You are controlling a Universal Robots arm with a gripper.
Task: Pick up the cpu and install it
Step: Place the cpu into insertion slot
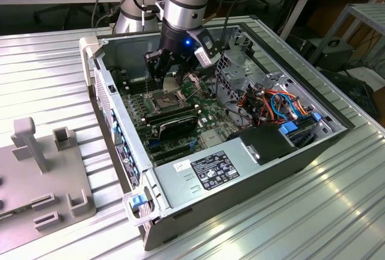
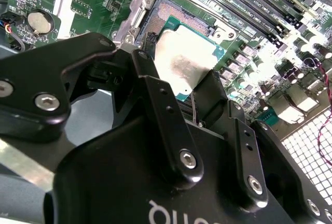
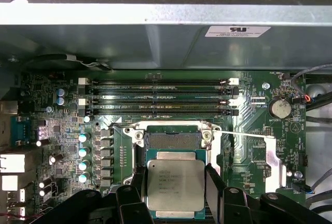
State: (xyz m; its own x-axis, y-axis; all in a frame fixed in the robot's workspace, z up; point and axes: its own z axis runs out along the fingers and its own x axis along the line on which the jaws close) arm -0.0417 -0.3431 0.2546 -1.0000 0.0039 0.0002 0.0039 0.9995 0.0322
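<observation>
Two fingers (image 3: pixel 213 183) of the gripper (image 3: pixel 174 175) pinch the cpu (image 3: pixel 175 185) by opposite edges, closed to its width. You keep it flat and square to the open socket (image 3: pixel 173 140) just beyond, parallel to the memory slots (image 3: pixel 161 97) farther off, and seat it only once the corners line up.

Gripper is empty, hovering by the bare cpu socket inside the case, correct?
Not empty. The gripper is shut on the cpu, clamping it by two opposite edges, as the first wrist view shows. The rest is right: it hovers by the bare socket inside the case.
</observation>
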